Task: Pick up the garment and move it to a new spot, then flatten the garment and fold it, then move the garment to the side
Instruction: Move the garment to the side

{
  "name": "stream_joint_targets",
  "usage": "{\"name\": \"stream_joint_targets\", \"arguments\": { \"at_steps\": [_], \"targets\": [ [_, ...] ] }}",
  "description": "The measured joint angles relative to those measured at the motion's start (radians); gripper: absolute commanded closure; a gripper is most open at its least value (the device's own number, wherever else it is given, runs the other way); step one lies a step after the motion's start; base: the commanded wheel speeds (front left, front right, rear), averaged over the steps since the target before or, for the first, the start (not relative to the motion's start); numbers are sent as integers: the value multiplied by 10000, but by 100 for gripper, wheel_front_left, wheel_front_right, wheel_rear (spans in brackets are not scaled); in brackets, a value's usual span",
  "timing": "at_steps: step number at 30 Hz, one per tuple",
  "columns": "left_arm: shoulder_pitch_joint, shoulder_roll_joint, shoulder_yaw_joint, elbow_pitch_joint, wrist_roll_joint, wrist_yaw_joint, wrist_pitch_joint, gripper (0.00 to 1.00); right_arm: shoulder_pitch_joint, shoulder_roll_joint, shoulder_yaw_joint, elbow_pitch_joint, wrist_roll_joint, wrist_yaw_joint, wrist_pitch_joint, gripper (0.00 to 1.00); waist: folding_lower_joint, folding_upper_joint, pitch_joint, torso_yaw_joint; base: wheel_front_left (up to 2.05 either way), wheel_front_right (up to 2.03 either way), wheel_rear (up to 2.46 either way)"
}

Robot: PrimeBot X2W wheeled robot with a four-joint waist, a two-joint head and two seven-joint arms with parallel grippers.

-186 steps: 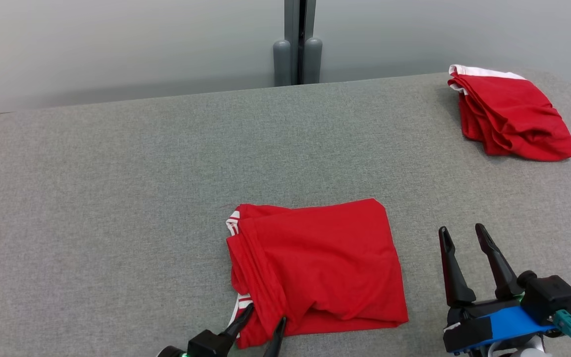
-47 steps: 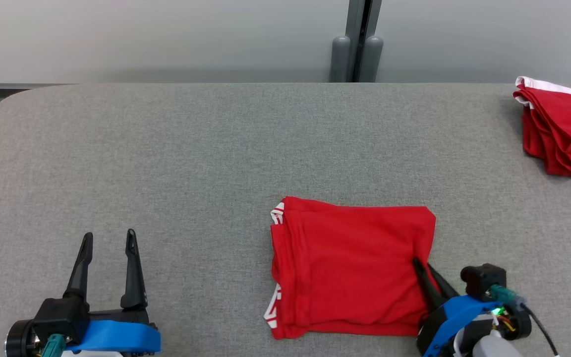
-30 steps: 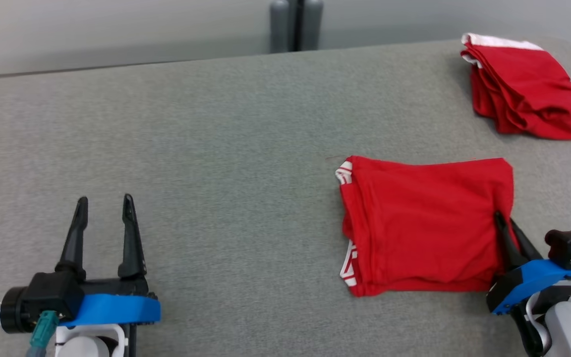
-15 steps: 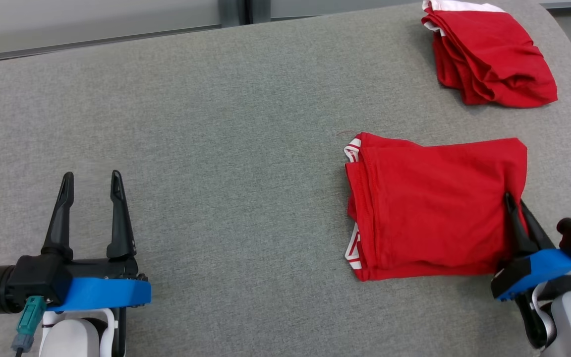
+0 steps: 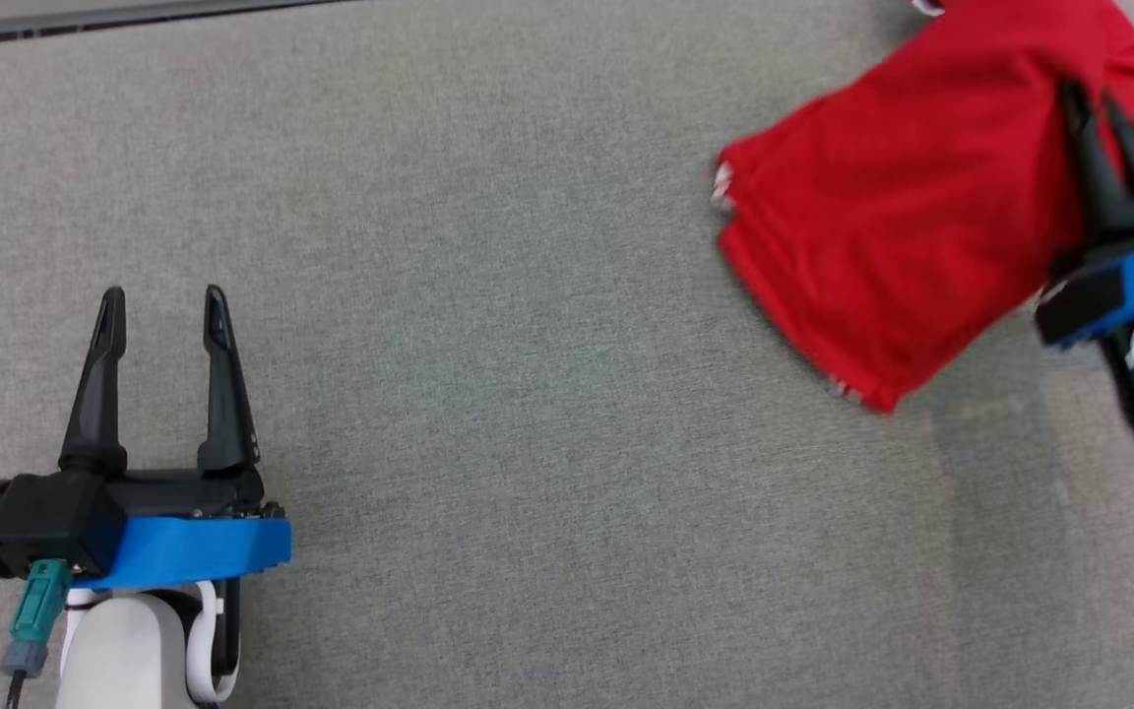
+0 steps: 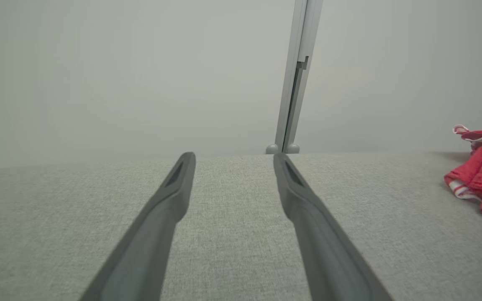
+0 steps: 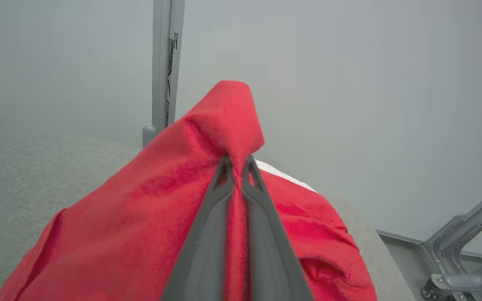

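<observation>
Two fingers of my right gripper (image 5: 1091, 96) are pressed together on a fold of the red garment (image 5: 902, 226). The cloth bunches up past their tips and drapes down and to my left, blurred, over the far right corner of the grey surface (image 5: 528, 414). My left gripper (image 5: 163, 295) stands spread and empty, well apart, above the surface's near left part.
</observation>
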State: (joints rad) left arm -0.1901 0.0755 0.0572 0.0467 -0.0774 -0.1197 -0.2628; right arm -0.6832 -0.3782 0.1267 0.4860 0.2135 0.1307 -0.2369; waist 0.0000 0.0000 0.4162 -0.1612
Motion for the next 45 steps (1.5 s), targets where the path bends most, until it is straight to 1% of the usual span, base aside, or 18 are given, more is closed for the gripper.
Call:
{"name": "stream_joint_targets", "arguments": {
  "at_steps": [5, 7, 10, 15, 17, 20, 25, 26, 27, 33, 37, 41, 45],
  "targets": [
    [-242, 109, -35, -284, 73, -15, 0, 0, -1394, -700, 125, 485, 153, 2, 458, 100, 0, 0, 522, 100, 0, 0, 0],
    [-362, 171, -79, -397, 86, -15, 0, 0, -1880, -1104, 77, 840, 199, 2, 543, 100, 1, 0, 763, 126, 0, 0, 0],
    [-584, 263, -159, -606, 165, -36, 0, 0, -2591, -1622, -247, 1519, 512, 0, 612, 100, 0, 0, 1140, 164, 0, 0, 0],
    [-849, 391, -305, -876, 211, -40, 0, 0, -3372, -2351, -671, 2721, 531, 2, 700, 100, 1, 0, 1693, 235, 0, 0, 0],
    [-915, 431, -351, -959, 236, -40, 0, 0, -3658, -2514, -846, 3277, 527, 2, 798, 100, 1, 0, 1859, 256, 0, 0, 0],
    [-974, 495, -393, -1057, 247, -40, 0, 0, -3988, -2642, -811, 3986, 236, 2, 957, 100, 1, 0, 2033, 289, 0, 0, 0],
    [-1011, 587, -412, -1099, 245, -42, 0, 0, -4470, -2372, -993, 5267, -73, 2, 1337, 100, 1, 0, 2209, 311, 0, 0, 0],
    [-1022, 593, -430, -1097, 245, -42, 0, 0, -4547, -2328, -1045, 5450, -178, 2, 1273, 82, 1, 0, 2224, 327, 0, 0, 0],
    [-1048, 591, -451, -1087, 245, -42, 0, 0, -4640, -2314, -1114, 5616, -293, 2, 1220, 0, 1, 0, 2232, 354, 0, 0, 0],
    [-1071, 546, -437, -972, 198, -38, 0, 0, -4877, -2270, -1285, 6178, -1160, 2, 487, 0, 1, 0, 2029, 454, 0, 0, 0],
    [-901, 474, -330, -821, 109, 4, 0, 0, -4876, -2148, -1413, 6086, -1567, 2, -38, 0, 1, 0, 1637, 467, 0, 0, 0],
    [-520, 393, -161, -602, -6, 52, 0, 0, -4492, -1649, -1434, 5444, -1674, 2, -217, 0, -1, 0, 1110, 458, 0, 0, 0],
    [-94, 297, 0, -380, -105, 92, 0, 0, -3593, -1141, -1243, 3954, -1666, 2, -244, 0, -1, 0, 482, 464, 0, 0, 0]
  ]
}}
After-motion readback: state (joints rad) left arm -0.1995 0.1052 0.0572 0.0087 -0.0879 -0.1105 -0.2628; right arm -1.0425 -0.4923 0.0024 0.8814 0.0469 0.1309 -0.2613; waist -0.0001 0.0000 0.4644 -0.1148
